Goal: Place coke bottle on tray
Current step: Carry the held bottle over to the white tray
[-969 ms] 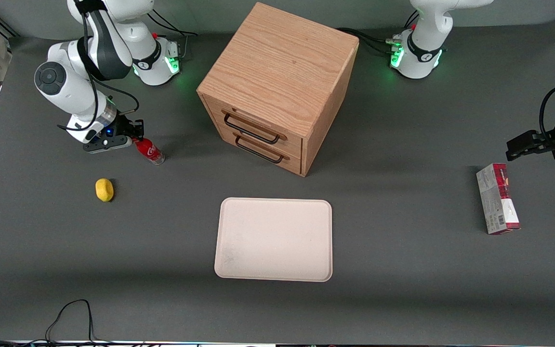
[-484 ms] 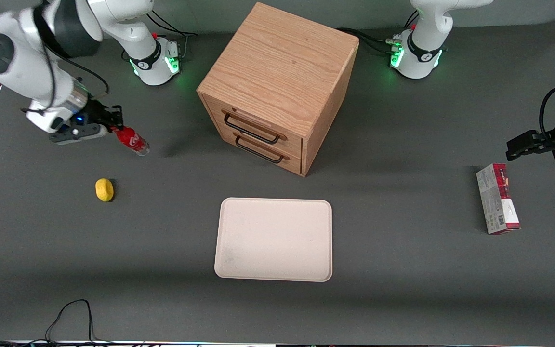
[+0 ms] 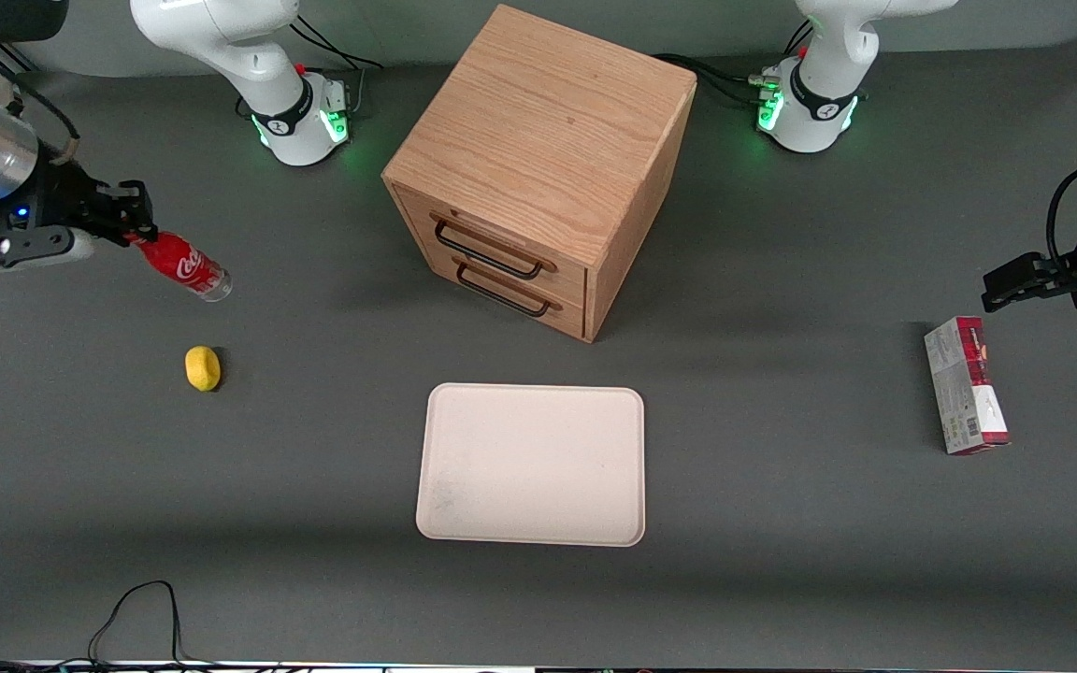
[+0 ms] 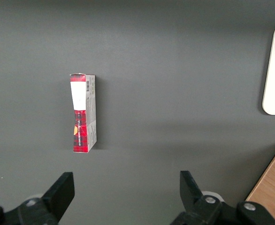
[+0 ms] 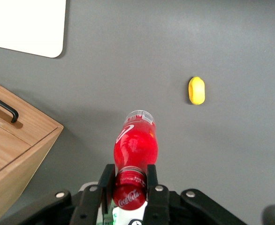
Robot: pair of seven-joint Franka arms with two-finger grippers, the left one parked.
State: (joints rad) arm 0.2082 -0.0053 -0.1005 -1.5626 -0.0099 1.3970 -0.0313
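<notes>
My right gripper (image 3: 138,229) is shut on the red cap of the coke bottle (image 3: 185,265) and holds it tilted in the air, well above the table at the working arm's end. In the right wrist view the gripper (image 5: 129,180) clamps the cap while the bottle (image 5: 135,143) hangs clear base downward. The cream tray (image 3: 531,464) lies flat and bare, nearer the front camera than the wooden cabinet; one corner of the tray (image 5: 29,28) shows in the right wrist view.
A wooden drawer cabinet (image 3: 538,168) stands at the table's middle. A yellow lemon (image 3: 203,367) lies on the table below the bottle, nearer the front camera. A red-and-grey carton (image 3: 965,385) lies toward the parked arm's end.
The gripper has lifted the coke bottle off the table and carried it upward and outward toward the working arm's end. Lemon, tray and carton have not moved.
</notes>
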